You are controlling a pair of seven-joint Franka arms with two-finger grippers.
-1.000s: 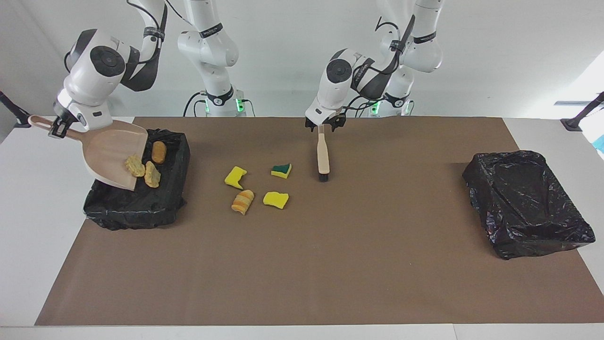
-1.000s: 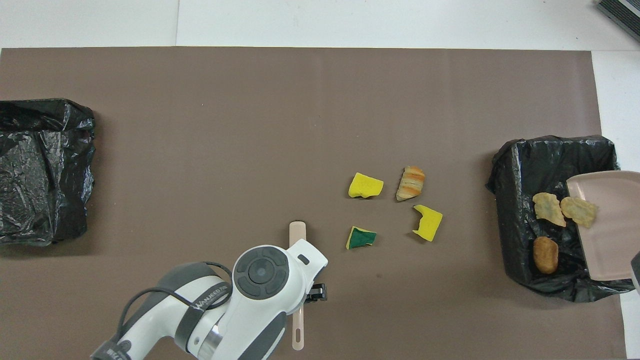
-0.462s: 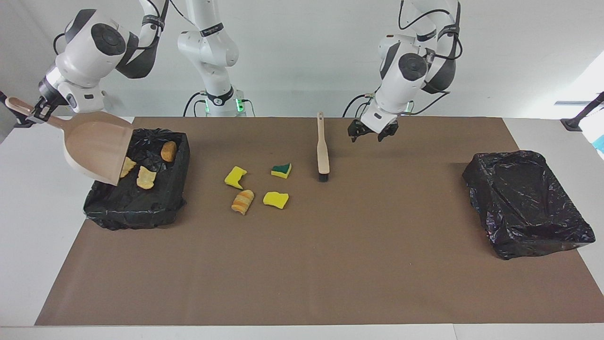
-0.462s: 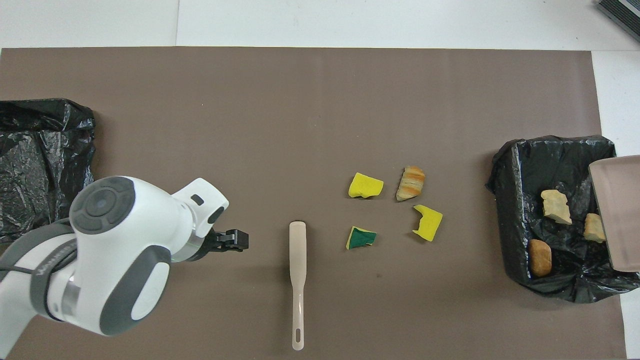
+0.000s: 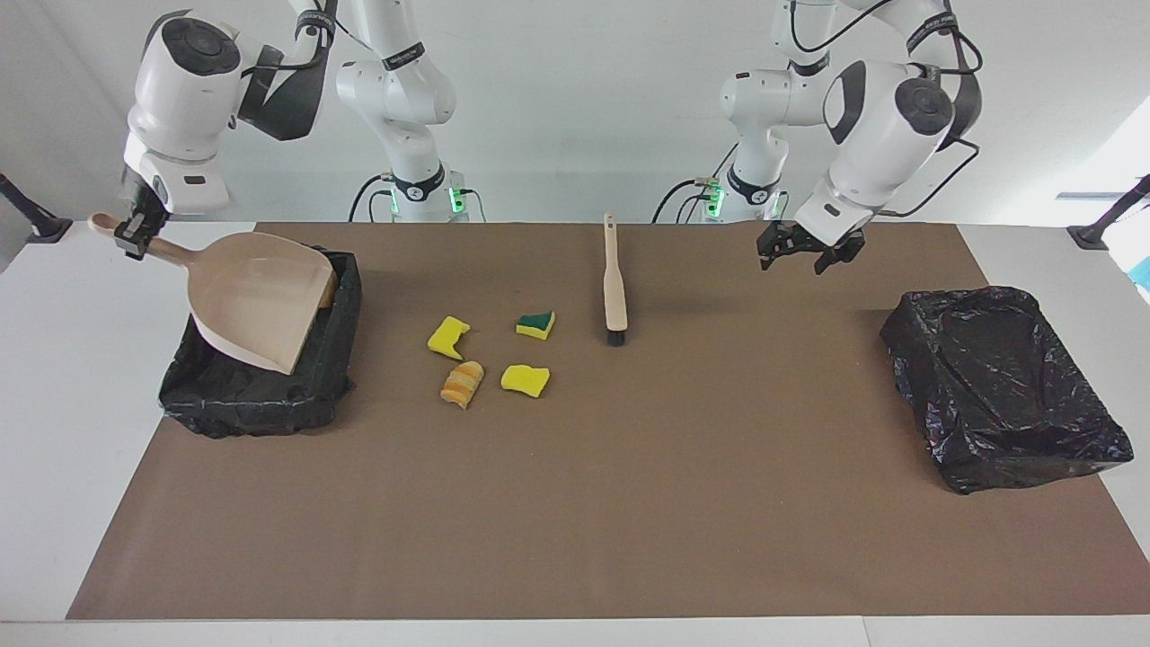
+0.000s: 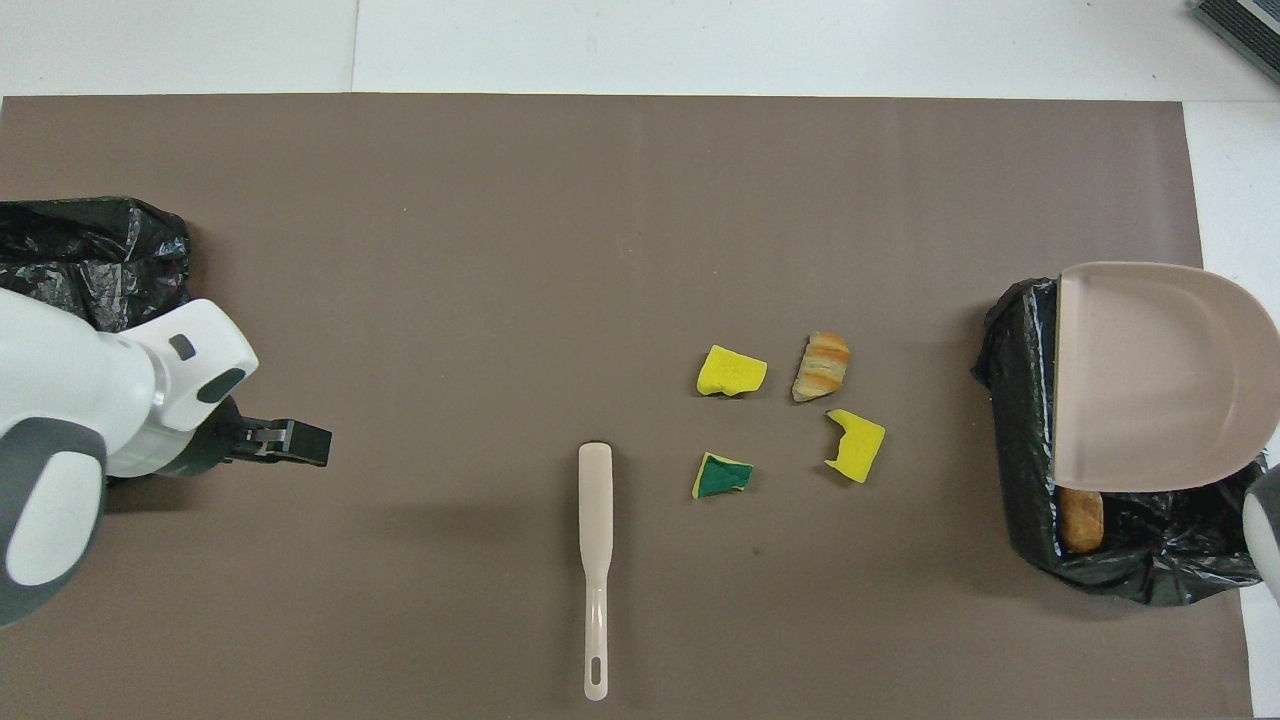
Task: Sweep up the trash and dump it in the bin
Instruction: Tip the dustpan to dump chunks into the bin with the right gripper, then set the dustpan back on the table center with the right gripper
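You have four scraps loose on the brown mat (image 5: 629,503) midway between the bins: a yellow sponge piece (image 5: 446,336), a green-topped sponge piece (image 5: 536,324), another yellow sponge piece (image 5: 525,380) and the striped chunk (image 5: 462,383), whose long axis runs slantwise toward the robots. One tan lump (image 6: 1081,519) shows in the bin (image 5: 256,400) at the right arm's end. Your right gripper (image 5: 135,235) is clamped on the dustpan (image 5: 260,301) handle, pan tilted over that bin; your left gripper (image 5: 810,252) hangs spread and empty near the second bin (image 5: 1006,386), and the one brush (image 5: 614,283) lies bristles away from the robots.
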